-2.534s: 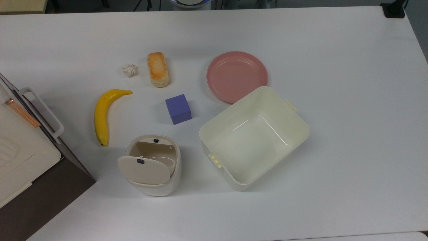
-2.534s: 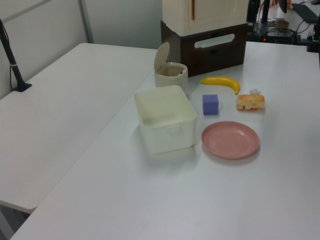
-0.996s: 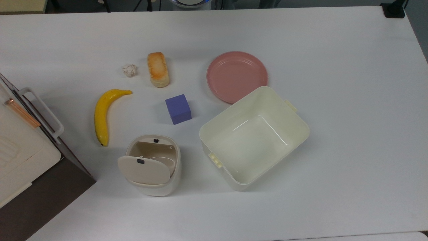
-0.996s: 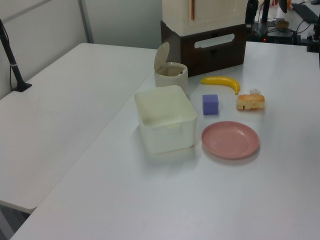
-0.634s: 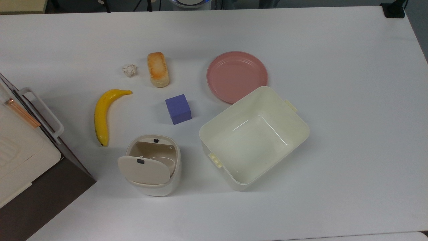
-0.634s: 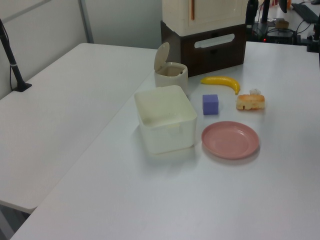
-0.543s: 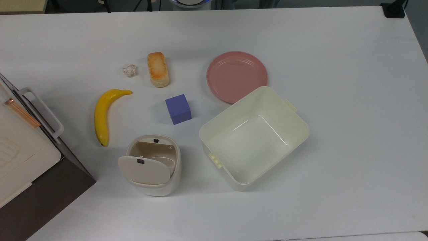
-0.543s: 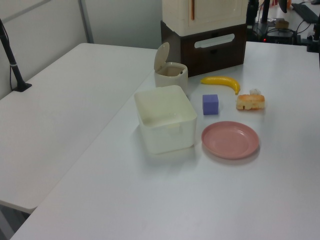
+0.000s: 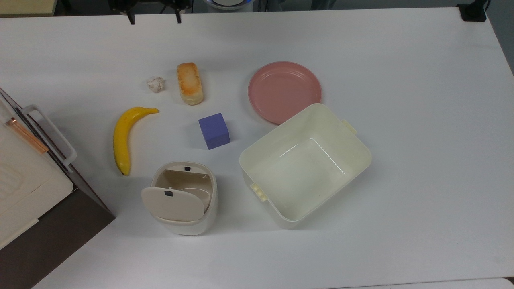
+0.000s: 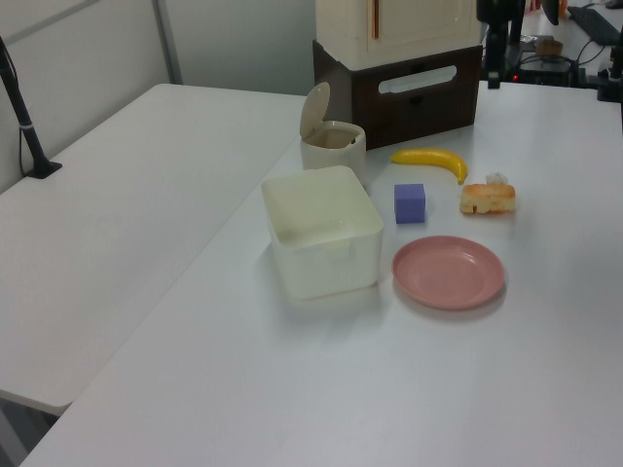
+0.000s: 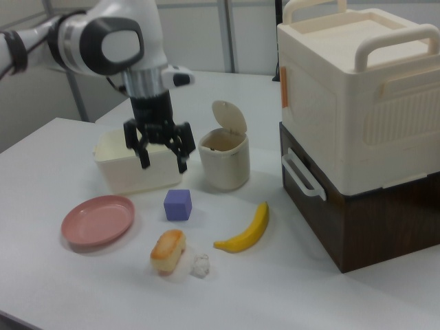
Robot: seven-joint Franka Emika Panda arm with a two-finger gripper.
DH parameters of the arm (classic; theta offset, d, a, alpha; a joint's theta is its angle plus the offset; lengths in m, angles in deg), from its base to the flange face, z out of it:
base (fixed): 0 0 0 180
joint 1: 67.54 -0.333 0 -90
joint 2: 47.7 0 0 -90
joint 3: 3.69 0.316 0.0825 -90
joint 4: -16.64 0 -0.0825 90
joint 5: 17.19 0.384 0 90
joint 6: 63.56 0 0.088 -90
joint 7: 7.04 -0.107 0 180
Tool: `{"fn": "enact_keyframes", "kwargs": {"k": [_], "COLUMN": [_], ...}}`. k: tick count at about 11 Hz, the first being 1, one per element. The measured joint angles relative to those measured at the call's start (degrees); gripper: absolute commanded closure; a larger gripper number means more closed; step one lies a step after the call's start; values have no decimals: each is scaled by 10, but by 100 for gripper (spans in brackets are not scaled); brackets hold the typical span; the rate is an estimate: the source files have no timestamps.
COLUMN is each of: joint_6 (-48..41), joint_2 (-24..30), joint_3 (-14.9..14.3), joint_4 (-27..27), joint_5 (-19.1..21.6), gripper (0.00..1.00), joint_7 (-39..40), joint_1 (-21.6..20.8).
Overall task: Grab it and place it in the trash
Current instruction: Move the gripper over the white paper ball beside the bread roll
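The small crumpled white paper ball point(image 9: 155, 84) lies on the white table just left of the bread loaf in the top view, also seen in the left view point(image 10: 495, 178) and the right view point(image 11: 200, 266). The trash, a rounded cream bin point(image 9: 184, 198) with its flap lid swung up, stands below the banana in the top view point(image 11: 225, 161). My gripper point(image 9: 153, 19) hangs at the top view's upper edge, well above the paper ball and apart from it. Its fingers are spread wide and hold nothing point(image 11: 163, 163).
A golden bread loaf point(image 9: 190, 83), a banana point(image 9: 122, 138), a purple cube point(image 9: 214, 131), a pink plate point(image 9: 284, 91) and a large cream tub point(image 9: 345, 140) lie around the ball and bin. A big cream box on a brown base point(image 9: 24, 184) fills the top view's left edge.
My gripper has come into the top view from its upper edge, fingers spread. The paper ball, the bin and the other things have not moved.
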Motion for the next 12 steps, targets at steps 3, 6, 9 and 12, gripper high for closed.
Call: {"fn": "enact_keyframes", "kwargs": {"k": [3,6,9,12], "joint_6": [40,66,98,177], "joint_2": [-14,-36,-67,-104], "joint_3": [-1,-3,-4,-3], "joint_4": [57,81,96,141], "joint_5": [-40,-53,-61,-100], "gripper": [0,0,0,0], "joint_7": [4,25,43,42], "joint_1": [1,29,49,27]}}
